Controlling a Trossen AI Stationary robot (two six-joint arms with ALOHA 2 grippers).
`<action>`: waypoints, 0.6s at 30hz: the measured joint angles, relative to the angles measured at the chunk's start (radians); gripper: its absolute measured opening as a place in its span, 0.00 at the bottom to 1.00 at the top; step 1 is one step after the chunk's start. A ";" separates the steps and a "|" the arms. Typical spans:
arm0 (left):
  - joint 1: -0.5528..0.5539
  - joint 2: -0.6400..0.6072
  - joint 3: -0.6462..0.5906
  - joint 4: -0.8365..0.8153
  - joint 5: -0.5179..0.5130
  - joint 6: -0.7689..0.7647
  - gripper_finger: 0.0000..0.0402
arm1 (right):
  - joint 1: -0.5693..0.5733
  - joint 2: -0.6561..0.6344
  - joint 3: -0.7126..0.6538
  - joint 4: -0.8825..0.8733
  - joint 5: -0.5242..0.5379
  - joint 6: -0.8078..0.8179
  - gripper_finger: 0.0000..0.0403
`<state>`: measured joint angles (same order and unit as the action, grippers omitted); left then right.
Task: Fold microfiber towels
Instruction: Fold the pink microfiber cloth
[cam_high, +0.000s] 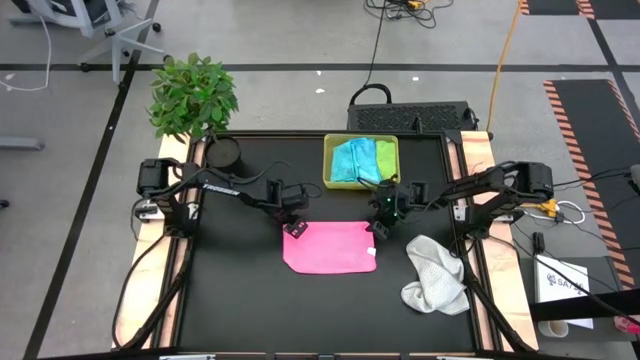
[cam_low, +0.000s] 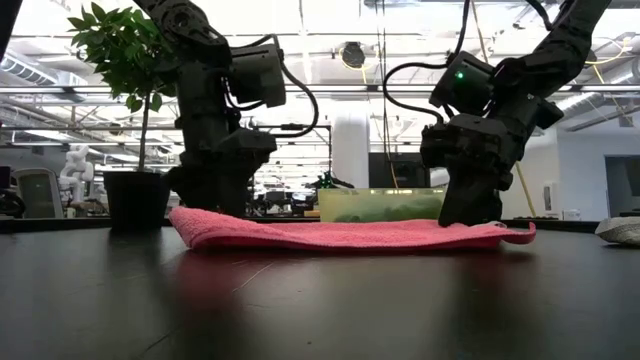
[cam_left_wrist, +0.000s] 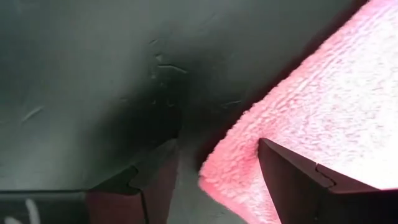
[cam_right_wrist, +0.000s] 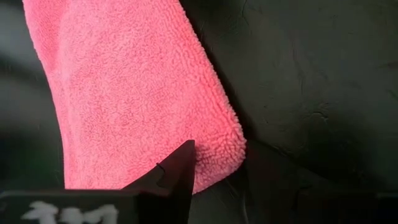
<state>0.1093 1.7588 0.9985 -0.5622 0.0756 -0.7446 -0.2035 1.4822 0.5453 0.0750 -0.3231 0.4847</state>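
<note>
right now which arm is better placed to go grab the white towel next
Right. The white towel lies crumpled on the right side, just below the right gripper; the left gripper sits at the pink towel's far left corner.

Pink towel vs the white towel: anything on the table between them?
Nothing. In the high view, only bare black table separates the pink towel from the crumpled white towel. The right gripper sits at the pink towel's far right corner, off that stretch.

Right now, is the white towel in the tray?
No. The white towel lies crumpled on the table, apart from the tray.
</note>
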 joint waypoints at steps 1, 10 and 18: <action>0.000 0.000 -0.002 0.003 0.001 -0.001 0.57 | 0.000 0.000 0.000 0.001 0.000 0.000 0.33; -0.014 0.001 -0.002 -0.013 -0.020 0.003 0.45 | 0.000 0.000 0.000 0.001 0.004 0.016 0.32; -0.040 -0.001 -0.002 -0.012 -0.013 0.008 0.03 | 0.002 0.002 -0.001 -0.006 0.006 0.075 0.07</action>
<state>0.0697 1.7579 0.9962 -0.5739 0.0626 -0.7371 -0.2016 1.4843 0.5448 0.0686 -0.3169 0.5599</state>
